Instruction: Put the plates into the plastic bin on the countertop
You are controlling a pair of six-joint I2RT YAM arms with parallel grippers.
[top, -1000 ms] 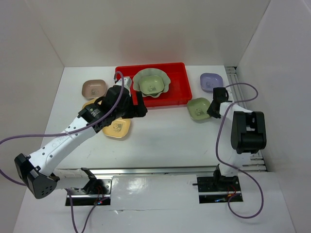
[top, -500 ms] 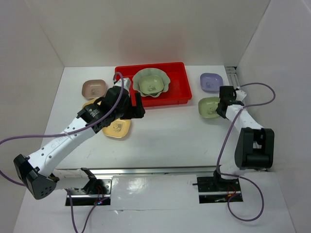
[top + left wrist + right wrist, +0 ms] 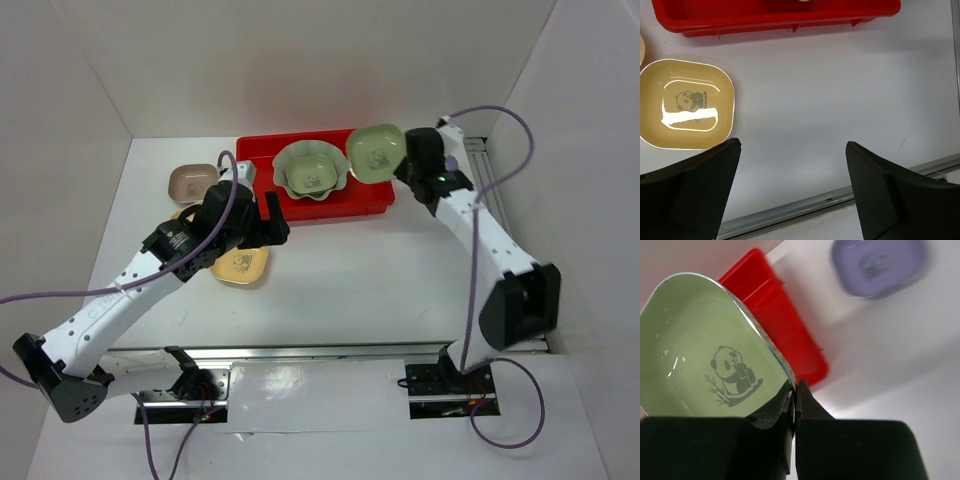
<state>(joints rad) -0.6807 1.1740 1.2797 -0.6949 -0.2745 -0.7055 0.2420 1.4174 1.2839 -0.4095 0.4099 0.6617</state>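
The red plastic bin [image 3: 362, 196] stands at the back of the white countertop [image 3: 340, 280]. In it lies the large pale green scalloped dish [image 3: 286, 160] with a small green dish [image 3: 311, 176] inside. My right gripper [image 3: 405, 165] is shut on the rim of the other small green dish [image 3: 376, 152] and holds it tilted above the bin's right end; the right wrist view shows this dish [image 3: 705, 355], its panda print and the bin [image 3: 790, 340] beneath. My left gripper [image 3: 270, 222] is open and empty beside a yellow dish [image 3: 240, 265], which also shows in the left wrist view [image 3: 686, 104].
The lavender dish [image 3: 879, 266] lies on the countertop right of the bin. The brownish-pink dish [image 3: 193, 182] lies left of the bin. A second yellow dish [image 3: 183, 213] is mostly hidden under my left arm. White walls enclose the surface; a metal rail [image 3: 330, 350] runs along the near edge.
My right gripper lifted the small green dish from the countertop right of the bin and carried it up and left over the bin's right end. My left gripper drew back slightly.
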